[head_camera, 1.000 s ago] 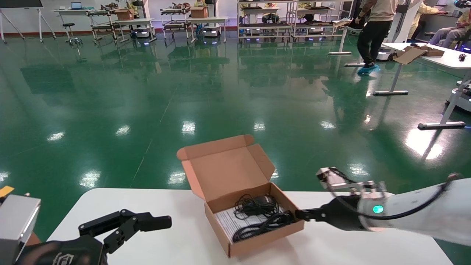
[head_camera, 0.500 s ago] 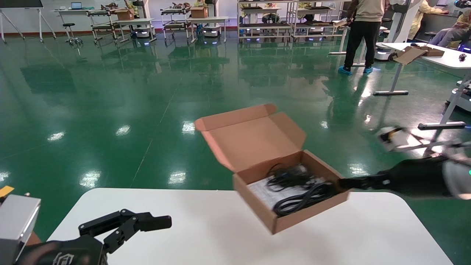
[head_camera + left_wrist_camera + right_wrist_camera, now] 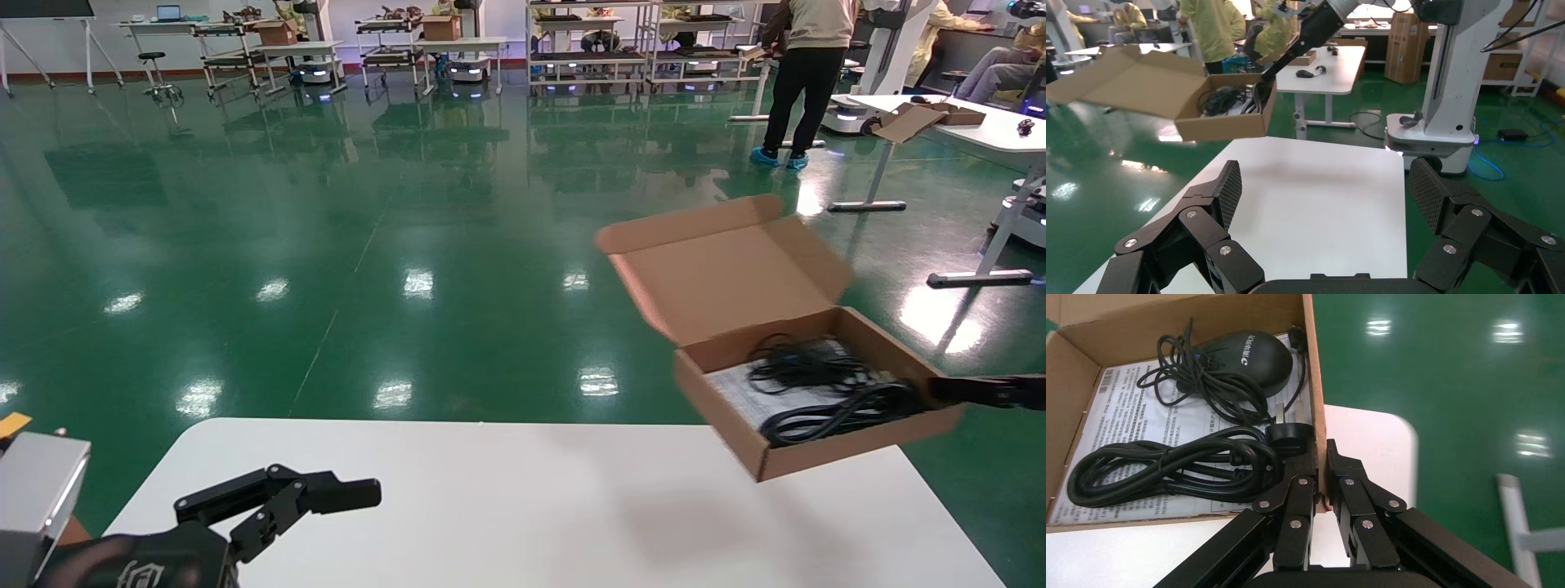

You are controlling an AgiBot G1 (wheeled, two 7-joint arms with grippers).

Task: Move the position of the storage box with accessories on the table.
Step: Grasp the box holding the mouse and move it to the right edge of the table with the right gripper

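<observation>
The brown cardboard storage box (image 3: 858, 449) hangs in the air above the far right corner of the white table (image 3: 523, 506), with its lid (image 3: 727, 269) open. Inside are coiled black cables (image 3: 833, 400) and a white printed sheet (image 3: 735, 396). The right wrist view shows the cable coil (image 3: 1168, 465), a black mouse-shaped device (image 3: 1242, 355) and the sheet (image 3: 1138, 422). My right gripper (image 3: 936, 390) is shut on the box's right side wall (image 3: 1318, 416), one finger inside and one outside. My left gripper (image 3: 351, 494) is open and empty, parked over the near left of the table.
The box casts a shadow on the tabletop below it. Past the table is green floor. A person (image 3: 805, 73) stands far back right beside another white desk (image 3: 964, 126) with a flattened carton. A white robot base (image 3: 1438, 122) stands beyond the table's right end.
My right gripper has lifted the box off the table's middle and carried it up and to the right, to above the far right corner. The left arm has not moved.
</observation>
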